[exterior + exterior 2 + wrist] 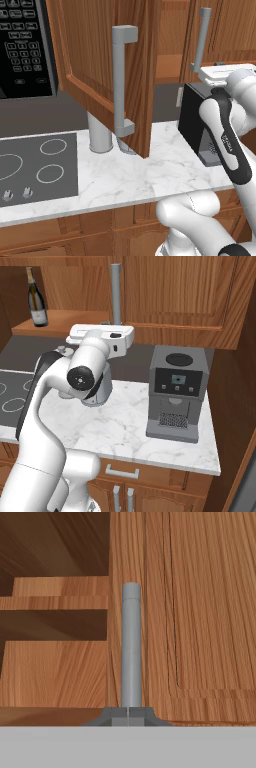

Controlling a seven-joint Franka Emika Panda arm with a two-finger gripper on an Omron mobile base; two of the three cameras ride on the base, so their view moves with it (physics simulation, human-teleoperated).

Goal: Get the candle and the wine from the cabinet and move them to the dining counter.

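The wine (36,298), a dark bottle with a pale label, stands upright at the left of the open cabinet shelf (65,322). The cabinet's left door (95,60) hangs wide open, its grey bar handle (121,80) facing me. My gripper (128,717) is shut, its tips together at the foot of the right door's grey handle (131,647), with nothing between them. In the left base view the gripper (200,71) sits beside that handle's lower end (202,40). The candle is hidden and the dining counter is out of view.
A black coffee machine (175,391) stands on the marble worktop (125,431) to the right of my arm. The cooktop (35,165) lies at the left, with the microwave (25,45) above it. A tall grey canister (100,134) stands under the open door.
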